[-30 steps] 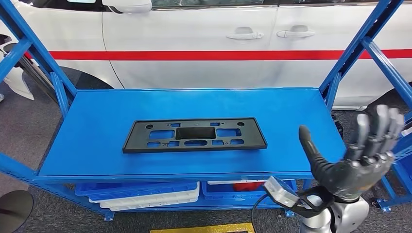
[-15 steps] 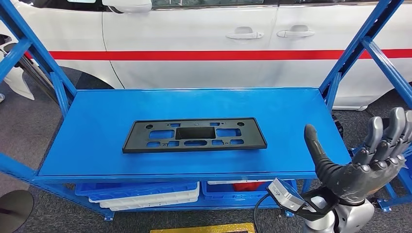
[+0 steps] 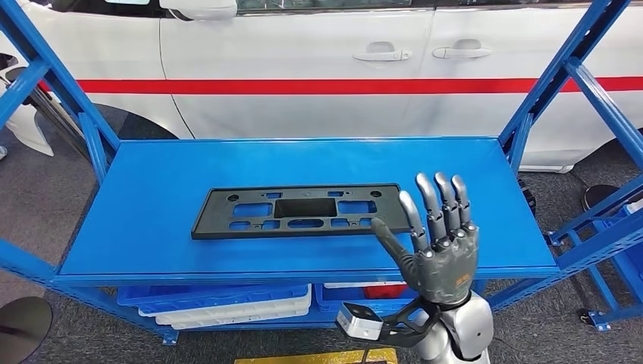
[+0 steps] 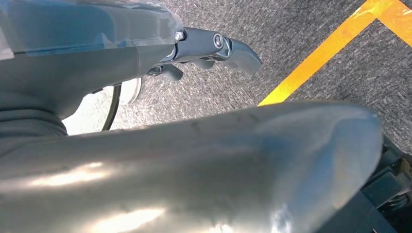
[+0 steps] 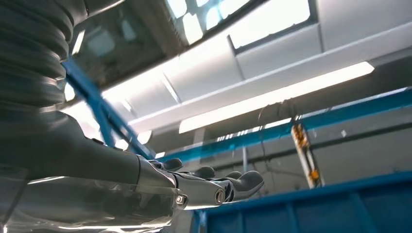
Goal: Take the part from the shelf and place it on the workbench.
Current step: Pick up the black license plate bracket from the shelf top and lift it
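Head view
Part: a flat black plate (image 3: 302,211) with cut-outs, lying flat on the top board of the blue shelf (image 3: 152,182), a little left of the board's middle, its long side along the shelf front.
Right hand: the right hand (image 3: 434,250) is raised in front of the shelf's front edge, fingers straight and spread upward, thumb angled out toward the plate's right end. It holds nothing; the thumb tip overlaps the plate's near right corner in the picture, and I cannot tell whether it touches.
Below the top board: white and blue trays (image 3: 227,303) on a lower level of the shelf.
Behind: a white car (image 3: 341,61) with a red stripe stands just beyond the shelf.

Left wrist view
Left hand: the left hand (image 4: 209,48) hangs over grey carpet beside a yellow floor line (image 4: 330,53); its fingers are extended with nothing in them.

Right wrist view
Right hand: the fingers (image 5: 214,187) are extended and apart, empty, seen against ceiling lights and a blue shelf beam (image 5: 301,206).
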Motion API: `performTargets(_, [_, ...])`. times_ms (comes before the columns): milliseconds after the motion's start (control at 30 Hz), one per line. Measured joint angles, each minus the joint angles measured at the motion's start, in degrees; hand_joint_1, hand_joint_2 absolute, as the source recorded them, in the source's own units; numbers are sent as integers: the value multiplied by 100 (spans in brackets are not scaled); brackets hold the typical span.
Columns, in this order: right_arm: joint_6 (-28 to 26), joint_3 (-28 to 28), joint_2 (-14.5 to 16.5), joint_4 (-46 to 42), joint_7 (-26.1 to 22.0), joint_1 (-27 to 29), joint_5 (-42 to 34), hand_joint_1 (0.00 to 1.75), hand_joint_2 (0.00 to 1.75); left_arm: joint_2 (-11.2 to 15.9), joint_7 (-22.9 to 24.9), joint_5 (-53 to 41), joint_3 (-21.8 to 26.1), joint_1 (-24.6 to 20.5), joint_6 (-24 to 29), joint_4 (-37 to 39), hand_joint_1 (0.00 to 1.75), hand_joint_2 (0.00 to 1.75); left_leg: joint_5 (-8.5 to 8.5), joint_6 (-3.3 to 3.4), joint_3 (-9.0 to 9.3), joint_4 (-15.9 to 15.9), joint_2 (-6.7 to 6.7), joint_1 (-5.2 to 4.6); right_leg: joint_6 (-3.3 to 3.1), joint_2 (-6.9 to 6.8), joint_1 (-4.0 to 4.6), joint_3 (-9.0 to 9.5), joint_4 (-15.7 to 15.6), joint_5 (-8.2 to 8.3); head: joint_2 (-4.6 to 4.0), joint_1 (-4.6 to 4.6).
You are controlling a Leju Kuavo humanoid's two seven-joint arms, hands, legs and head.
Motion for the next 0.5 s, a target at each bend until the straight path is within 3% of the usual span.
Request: performTargets(500, [0,1931,-842,2308,-1,-586,-602,0,175,2,-24,-170,5,8,5,0,0,0,1,0,0,0,1,0,0,1,0,0,0,0,0,0])
